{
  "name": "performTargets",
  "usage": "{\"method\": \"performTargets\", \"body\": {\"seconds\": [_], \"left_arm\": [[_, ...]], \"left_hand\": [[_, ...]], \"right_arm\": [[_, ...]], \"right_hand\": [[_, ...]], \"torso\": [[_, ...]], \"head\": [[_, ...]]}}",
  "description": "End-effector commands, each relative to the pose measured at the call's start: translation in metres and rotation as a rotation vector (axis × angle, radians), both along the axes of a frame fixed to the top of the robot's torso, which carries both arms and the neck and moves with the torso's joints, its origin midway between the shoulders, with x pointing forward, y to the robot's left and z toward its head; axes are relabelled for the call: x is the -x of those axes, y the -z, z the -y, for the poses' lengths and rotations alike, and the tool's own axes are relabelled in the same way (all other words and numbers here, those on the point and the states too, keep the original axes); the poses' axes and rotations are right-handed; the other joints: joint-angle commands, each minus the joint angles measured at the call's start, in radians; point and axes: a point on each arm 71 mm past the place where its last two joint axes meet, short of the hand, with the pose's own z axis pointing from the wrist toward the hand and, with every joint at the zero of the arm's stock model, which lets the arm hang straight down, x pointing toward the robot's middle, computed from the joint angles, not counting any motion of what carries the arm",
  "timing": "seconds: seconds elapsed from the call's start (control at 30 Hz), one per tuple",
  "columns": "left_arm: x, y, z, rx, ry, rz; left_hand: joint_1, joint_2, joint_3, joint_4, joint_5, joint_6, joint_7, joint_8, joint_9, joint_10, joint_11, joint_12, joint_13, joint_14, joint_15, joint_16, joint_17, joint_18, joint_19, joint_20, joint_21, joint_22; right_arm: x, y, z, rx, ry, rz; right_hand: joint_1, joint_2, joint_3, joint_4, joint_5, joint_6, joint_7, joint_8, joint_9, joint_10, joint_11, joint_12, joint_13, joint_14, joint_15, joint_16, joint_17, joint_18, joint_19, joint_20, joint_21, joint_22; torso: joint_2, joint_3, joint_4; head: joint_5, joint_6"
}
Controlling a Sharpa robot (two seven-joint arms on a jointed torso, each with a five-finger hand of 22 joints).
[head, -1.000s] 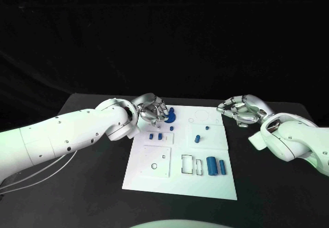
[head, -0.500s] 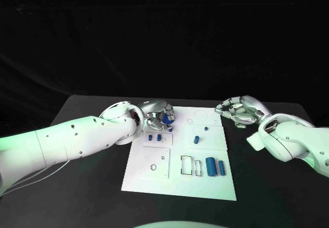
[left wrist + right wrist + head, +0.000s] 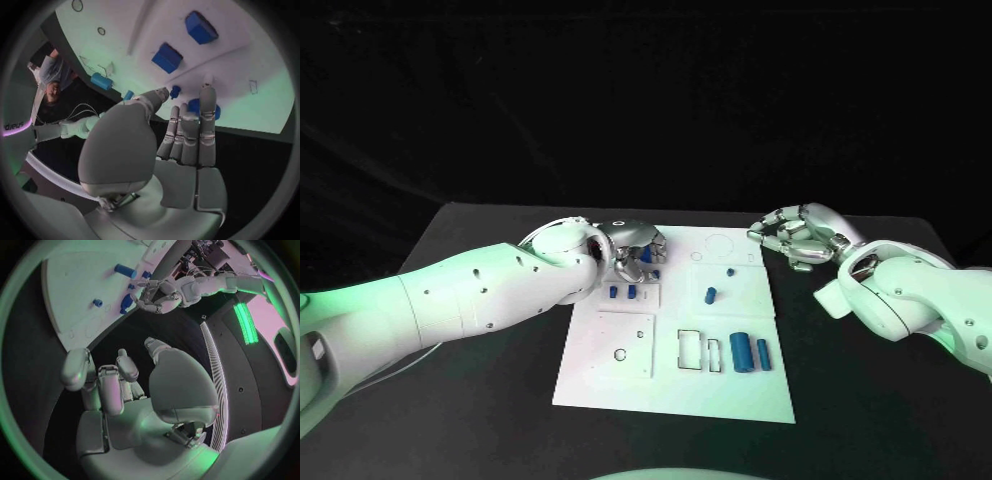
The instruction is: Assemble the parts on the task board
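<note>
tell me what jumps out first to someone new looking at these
The white task board in the middle of the black table, dotted with small blue parts. Then the left hand over the board's far left corner, fingers close around a blue part, while the right hand hangs curled off the board's far right corner.

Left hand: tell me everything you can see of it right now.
The left hand is silver and metallic-looking, on a white arm reaching in over the far left corner of the white task board. In the left wrist view its fingers stretch side by side toward the board, tips at a small blue part; whether it grips that part cannot be told.
</note>
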Motion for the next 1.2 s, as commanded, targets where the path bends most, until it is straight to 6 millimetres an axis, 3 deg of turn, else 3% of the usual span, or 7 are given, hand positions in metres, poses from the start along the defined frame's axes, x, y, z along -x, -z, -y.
{"method": "performTargets", "body": {"seconds": [0.03,0.33,0.57,0.87,1.2], "left_arm": [[-0.0009,0.0041,0.0026,-0.059,0.015,-0.006],[-0.0034,0.0077,0.0075,-0.068,0.019,-0.008],[-0.0029,0.0091,0.0095,-0.074,0.027,-0.017],[-0.0016,0.0103,0.0109,-0.081,0.036,-0.032],[-0.0019,0.0088,0.0107,-0.056,0.032,-0.022]], "left_hand": [[0.007,0.002,-0.005,0.002,-0.001,0.011,-0.002,-0.005,-0.002,0.010,-0.001,-0.005,-0.004,0.010,-0.001,0.009,0.005,0.003,0.010,0.000,0.013,0.015],[0.017,0.019,0.021,0.005,-0.003,0.044,0.002,-0.015,-0.009,0.050,0.001,-0.004,-0.022,0.038,0.000,0.039,0.019,-0.006,0.032,0.003,0.069,0.081],[0.021,0.029,0.064,-0.001,-0.006,0.094,-0.006,-0.023,-0.013,0.120,-0.018,-0.003,-0.035,0.076,-0.015,0.068,0.050,-0.018,0.065,-0.005,0.133,0.162],[0.024,0.054,0.097,-0.029,-0.010,0.175,-0.022,-0.020,-0.002,0.217,-0.051,0.004,-0.033,0.152,-0.044,0.114,0.152,-0.040,0.129,-0.027,0.225,0.293],[0.015,0.060,0.118,-0.046,-0.010,0.193,-0.022,-0.044,0.003,0.244,-0.050,-0.040,-0.046,0.165,-0.046,0.117,0.155,-0.042,0.133,-0.031,0.237,0.306]], "right_arm": [[0.0007,0.0002,-0.0021,-0.003,-0.016,0.003],[0.0006,-0.0002,-0.0023,-0.007,-0.013,0.010],[0.0005,0.0003,-0.0025,-0.007,-0.013,0.008],[0.0004,0.0008,-0.0027,-0.007,-0.014,0.005],[0.0004,0.0010,-0.0031,-0.007,-0.015,0.005]], "right_hand": [[0.000,0.008,0.000,0.006,0.004,-0.008,-0.003,0.006,-0.001,-0.009,0.000,-0.006,-0.001,0.042,-0.006,-0.006,0.005,0.009,-0.006,0.002,-0.004,-0.001],[0.002,0.009,0.000,0.006,0.005,-0.008,-0.003,0.007,-0.002,-0.009,0.000,-0.007,-0.001,0.042,-0.006,-0.007,0.004,0.009,-0.006,0.002,-0.004,-0.001],[0.003,0.010,0.000,0.006,0.006,-0.008,-0.003,0.007,-0.002,-0.009,0.000,-0.006,-0.001,0.042,-0.006,-0.007,0.004,0.009,-0.006,0.002,-0.004,0.000],[0.003,0.010,0.000,0.006,0.006,-0.008,-0.003,0.007,-0.002,-0.009,0.000,-0.006,-0.001,0.042,-0.006,-0.007,0.004,0.009,-0.006,0.002,-0.004,0.000],[0.003,0.010,0.000,0.006,0.006,-0.008,-0.003,0.007,-0.002,-0.009,0.000,-0.006,-0.001,0.042,-0.006,-0.007,0.004,0.009,-0.006,0.002,-0.004,0.000]], "torso": [[0.001,0.0008,-0.0006],[0.000,0.0015,0.0018],[0.000,0.0004,0.0023],[-0.001,0.0002,0.0019],[0.000,0.0003,0.0022]], "head": [[-0.002,0.001],[-0.005,-0.004],[-0.005,-0.008],[-0.005,-0.010],[-0.005,-0.009]]}}
